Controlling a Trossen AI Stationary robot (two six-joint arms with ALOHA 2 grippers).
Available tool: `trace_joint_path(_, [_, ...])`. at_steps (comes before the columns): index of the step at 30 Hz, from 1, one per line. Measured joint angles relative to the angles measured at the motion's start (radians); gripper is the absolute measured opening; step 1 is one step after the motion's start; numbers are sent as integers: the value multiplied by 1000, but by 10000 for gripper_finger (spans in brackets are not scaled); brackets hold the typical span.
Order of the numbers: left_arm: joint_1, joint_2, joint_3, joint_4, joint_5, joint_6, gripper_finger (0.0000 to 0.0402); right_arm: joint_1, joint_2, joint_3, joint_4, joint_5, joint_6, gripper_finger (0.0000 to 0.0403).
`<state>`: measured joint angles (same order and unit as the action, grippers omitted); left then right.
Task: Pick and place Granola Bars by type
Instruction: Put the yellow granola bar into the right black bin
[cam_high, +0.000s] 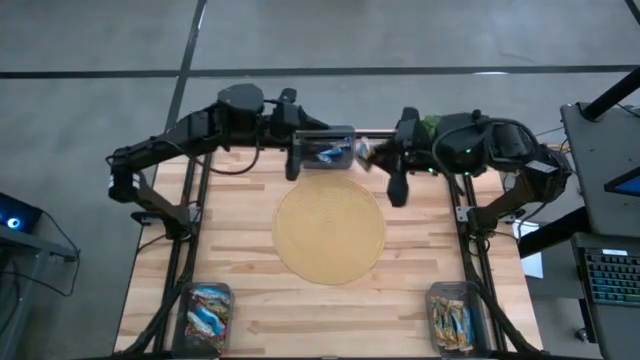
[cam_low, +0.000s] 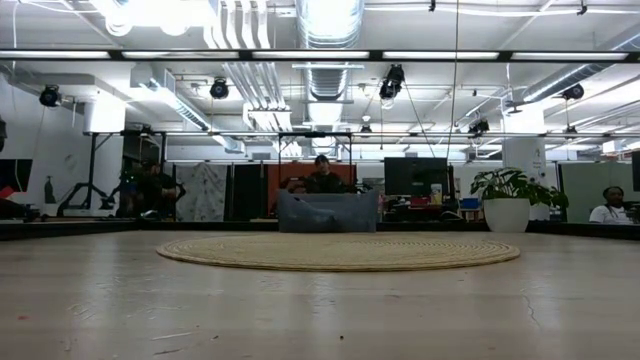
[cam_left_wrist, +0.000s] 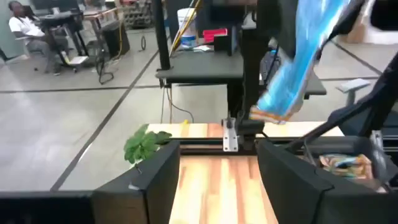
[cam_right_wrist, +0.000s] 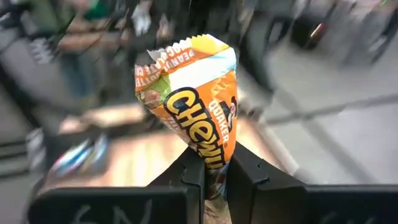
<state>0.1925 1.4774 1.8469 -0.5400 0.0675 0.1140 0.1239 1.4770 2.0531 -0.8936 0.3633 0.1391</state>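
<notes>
My right gripper (cam_right_wrist: 214, 162) is shut on an orange Chewy granola bar (cam_right_wrist: 189, 99) at the table's far edge, beside the right end of a translucent bin (cam_high: 325, 150). The bin holds a few bars and rests on the table. In the left wrist view the held bar (cam_left_wrist: 298, 62) looks blue with an orange-brown end. My left gripper (cam_left_wrist: 217, 168) is open and empty at the bin's left end (cam_high: 293, 160). Neither gripper shows in the low view. My right gripper pinches one end of the bar's wrapper (cam_right_wrist: 214, 163) between its two fingers. The rest of the bar sticks out past the fingertips to its crimped free end (cam_right_wrist: 186, 53). The bar is lifted clear of the table and the bin.
A round woven mat (cam_high: 330, 230) lies mid-table. At the near edge stand a bin of blue bars (cam_high: 205, 315) on the left and a bin of orange bars (cam_high: 452, 320) on the right. A small green plant (cam_left_wrist: 143, 143) sits by the far right corner. People sit in the room behind.
</notes>
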Motion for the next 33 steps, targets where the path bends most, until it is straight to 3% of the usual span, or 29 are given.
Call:
trace_joint_path(6, [0, -43, 0, -48, -6, 2, 202, 16, -6, 28, -335, -215, 229, 28])
trace_joint_path(13, [0, -80, -1, -114, -23, 18, 202, 122, -5, 11, -684, -276, 507, 28])
trace_joint_path(17, [1, -89, -1, -158, -27, 18, 202, 220, -21, -35, -650, -341, 653, 28])
trace_joint_path(24, [1, -91, -2, -222, -27, 18, 202, 405, -26, -102, -676, -334, 974, 28])
trace_joint_path(33, [1, -91, -4, -356, 27, -11, 202, 662, -30, -312, -661, -330, 1385, 28])
